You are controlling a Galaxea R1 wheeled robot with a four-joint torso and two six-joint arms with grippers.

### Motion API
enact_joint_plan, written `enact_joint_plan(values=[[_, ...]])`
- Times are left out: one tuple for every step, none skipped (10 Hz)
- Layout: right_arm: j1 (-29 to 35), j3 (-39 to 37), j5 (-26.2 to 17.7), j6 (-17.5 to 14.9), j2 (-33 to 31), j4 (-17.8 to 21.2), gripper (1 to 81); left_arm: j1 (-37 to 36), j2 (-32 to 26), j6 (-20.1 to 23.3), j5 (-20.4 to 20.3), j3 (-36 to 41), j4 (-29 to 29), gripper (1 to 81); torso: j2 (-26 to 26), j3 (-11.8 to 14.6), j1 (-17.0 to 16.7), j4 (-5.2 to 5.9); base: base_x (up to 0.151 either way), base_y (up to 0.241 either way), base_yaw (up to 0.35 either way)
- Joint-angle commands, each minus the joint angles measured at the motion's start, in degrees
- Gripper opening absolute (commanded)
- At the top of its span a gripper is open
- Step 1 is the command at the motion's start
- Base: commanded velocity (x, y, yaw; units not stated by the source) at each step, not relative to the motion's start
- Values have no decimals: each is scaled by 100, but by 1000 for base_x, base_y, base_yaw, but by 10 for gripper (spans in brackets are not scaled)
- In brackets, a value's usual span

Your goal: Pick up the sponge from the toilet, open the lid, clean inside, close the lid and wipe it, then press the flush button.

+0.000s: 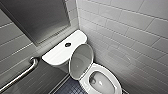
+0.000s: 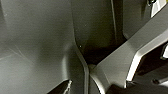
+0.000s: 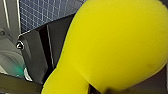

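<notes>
Lining the corner, pale wall tiles [image 1: 130, 32] flank the toilet [image 1: 82, 60].

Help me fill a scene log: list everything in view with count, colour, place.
glossy white ceramic toilet: one, white, in the tiled corner.
smooth white oval lid: one, white, raised upright before the tank.
small round dark flush button: one, dark, on the tank top.
bright yellow foam sponge: one, yellow, carried at the right wrist.
metal grab bar: one, silver, on the wall beside the tank.
dark blue tiled floor: one, blue, beside the toilet.
robot's black wrist plate: one, black, beside the sponge.
</notes>
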Motion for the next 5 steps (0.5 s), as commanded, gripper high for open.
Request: enact_joint_plan(values=[[-30,-12,-264,-20,-128,-123,10,-283,-456,14,706,658,-225,811,0,2,0,0,0,0,0],[-56,-39,-229,-20,-128,-132,10,-432,-604,6,732,798,-338,811,0,2,0,0,0,0,0],[-91,-39,-229,-20,-128,-140,10,-538,-736,14,741,903,-418,811,573,0,-369,0,0,0,0],[-126,-56,-229,-20,-93,-149,10,-617,-824,5,741,965,-436,811,577,2,-373,0,0,0,0],[-153,-100,-220,-20,-50,-149,10,-722,-895,5,741,984,-506,811,636,0,-408,0,0,0,0]])
